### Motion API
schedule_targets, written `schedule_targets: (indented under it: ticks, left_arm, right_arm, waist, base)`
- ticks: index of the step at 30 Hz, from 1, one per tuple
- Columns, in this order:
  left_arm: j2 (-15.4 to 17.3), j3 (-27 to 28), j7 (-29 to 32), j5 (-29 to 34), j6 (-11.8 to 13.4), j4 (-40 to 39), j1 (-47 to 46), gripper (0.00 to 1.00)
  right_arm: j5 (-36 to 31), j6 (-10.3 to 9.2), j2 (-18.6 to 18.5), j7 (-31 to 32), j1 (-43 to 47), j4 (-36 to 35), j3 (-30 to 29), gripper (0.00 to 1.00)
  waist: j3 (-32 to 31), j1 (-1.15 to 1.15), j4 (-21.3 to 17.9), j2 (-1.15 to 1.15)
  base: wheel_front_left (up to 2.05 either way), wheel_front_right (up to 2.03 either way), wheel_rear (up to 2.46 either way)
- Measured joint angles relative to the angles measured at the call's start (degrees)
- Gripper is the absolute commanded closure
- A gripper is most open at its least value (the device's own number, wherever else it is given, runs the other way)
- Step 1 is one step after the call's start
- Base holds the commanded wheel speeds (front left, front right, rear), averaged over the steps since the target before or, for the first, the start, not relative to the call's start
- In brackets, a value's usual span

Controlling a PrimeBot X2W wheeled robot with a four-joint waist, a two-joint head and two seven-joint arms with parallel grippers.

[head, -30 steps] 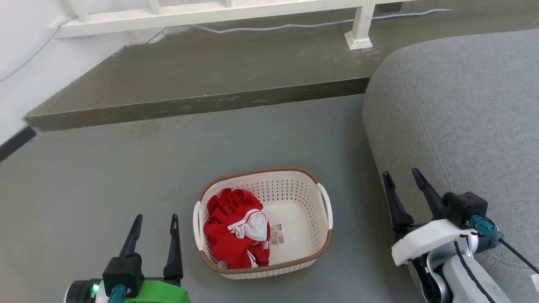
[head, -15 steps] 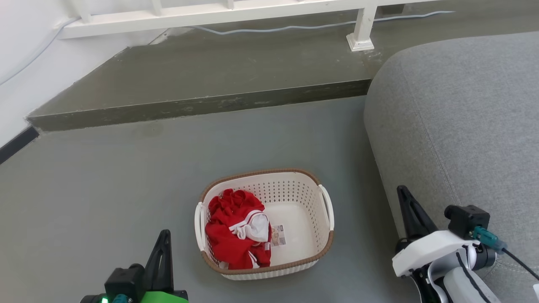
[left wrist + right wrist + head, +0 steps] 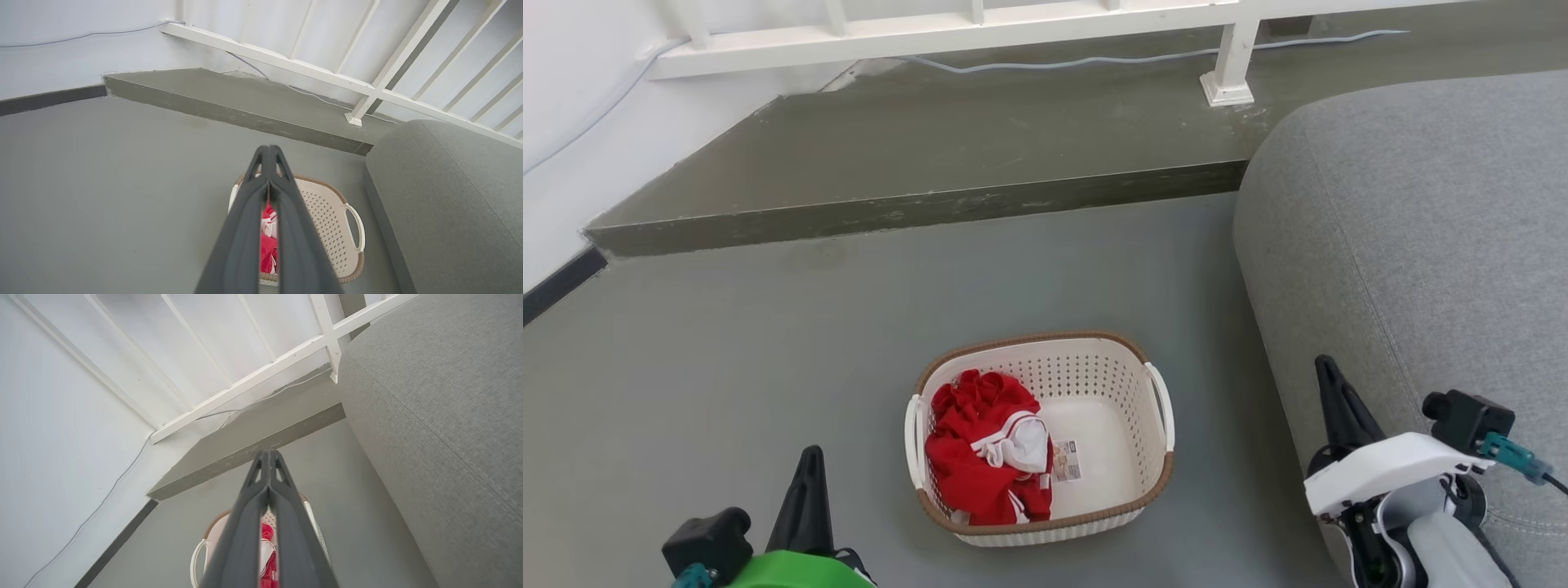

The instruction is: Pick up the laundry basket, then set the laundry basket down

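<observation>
from my seat the laundry basket [image 3: 1086, 377] sits on the grey floor [image 3: 727, 367], low in the middle of the head view, between my two arms and touched by neither. its brown rim runs all round and a white handle [image 3: 1162, 404] shows on each short side. inside, a crumpled red garment [image 3: 976, 469] with white trim fills the half towards my left. a small label [image 3: 1065, 461] lies on the bare bottom just beside it, though the print is too small for me to read. the left gripper [image 3: 809, 461] is at the lower left, near the basket's left side but apart from it. in the left wrist view its two fingers meet at the tips with nothing between them, so it is closed and empty. the right gripper [image 3: 1330, 371] stands at the lower right, in front of the grey sofa [image 3: 1421, 245], well apart from the basket. its wrist view shows the fingers pressed together too, gripping nothing. beyond the basket a raised step [image 3: 931, 155] carries a white railing [image 3: 931, 28], with a pale cable [image 3: 1094, 59] along its foot
</observation>
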Motion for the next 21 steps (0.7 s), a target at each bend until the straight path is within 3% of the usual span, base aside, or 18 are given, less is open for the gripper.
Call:
schedule_targets:
  ticks: [21]
  left_arm:
    - [0.8,3.3,4.0,-18.9,-2.7,1.5,-1.5,1.00]
  right_arm:
    - [16.4,1.70,0.1,4.6,0.0,-0.4,-4.8,1.00]
  waist:
    - [-0.9,0.00,0.8,0.00]
  base:
    - [0.00,0.00,0.00]
